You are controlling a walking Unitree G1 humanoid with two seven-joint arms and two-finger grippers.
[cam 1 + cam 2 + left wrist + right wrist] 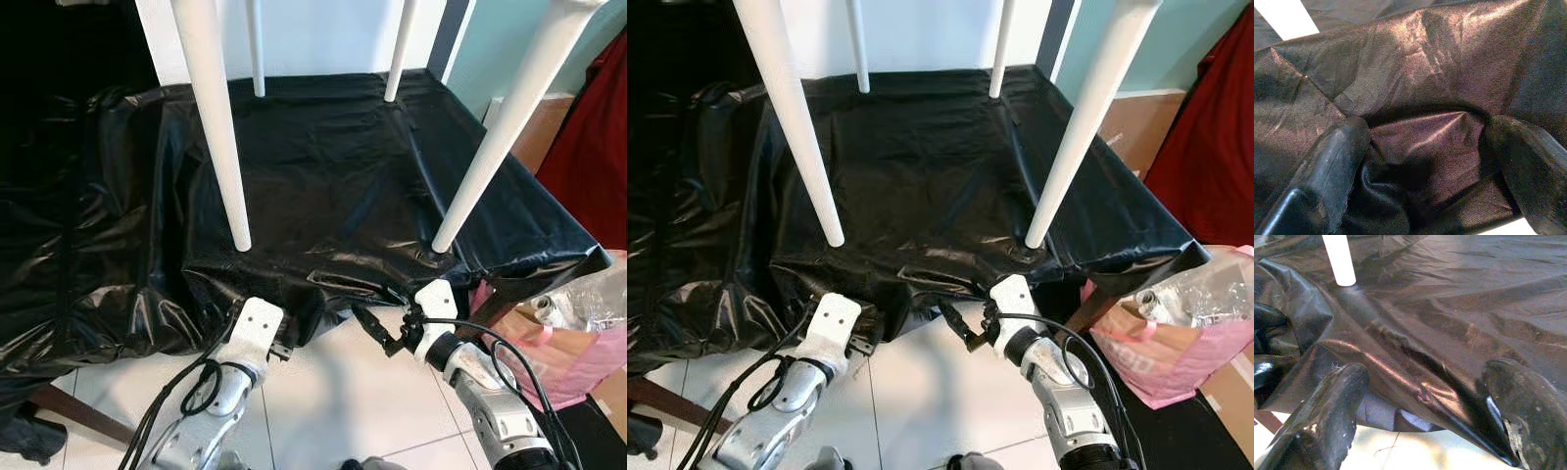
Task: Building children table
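On the black plastic sheet (323, 166) that drapes the low bench (534, 284) stand four white table legs (217, 127), rising out of the top of the head views; two stand near the front edge and two thinner-looking ones near the back edge. The front right leg (500, 127) leans slightly and meets the sheet close to the bench's front right corner. The children's table top itself lies above the frame, so its state cannot be told.

Along the front edge, where the sheet hangs in folds toward the tiled floor (333, 392), both grippers are at work. The left gripper (1425, 161) is pressed into the hanging plastic below the front left leg, its fingers (1332, 166) spread apart with a bunched fold of sheet lying between them; whether they actually pinch it is hard to judge. The right gripper (1420, 396) sits at the front edge near the front right leg, its fingers (1327, 416) likewise apart and straddling a raised ridge of the sheet, not closed on it.

Beside the bench's right end a pink bag (578, 362) holds crumpled clear plastic.
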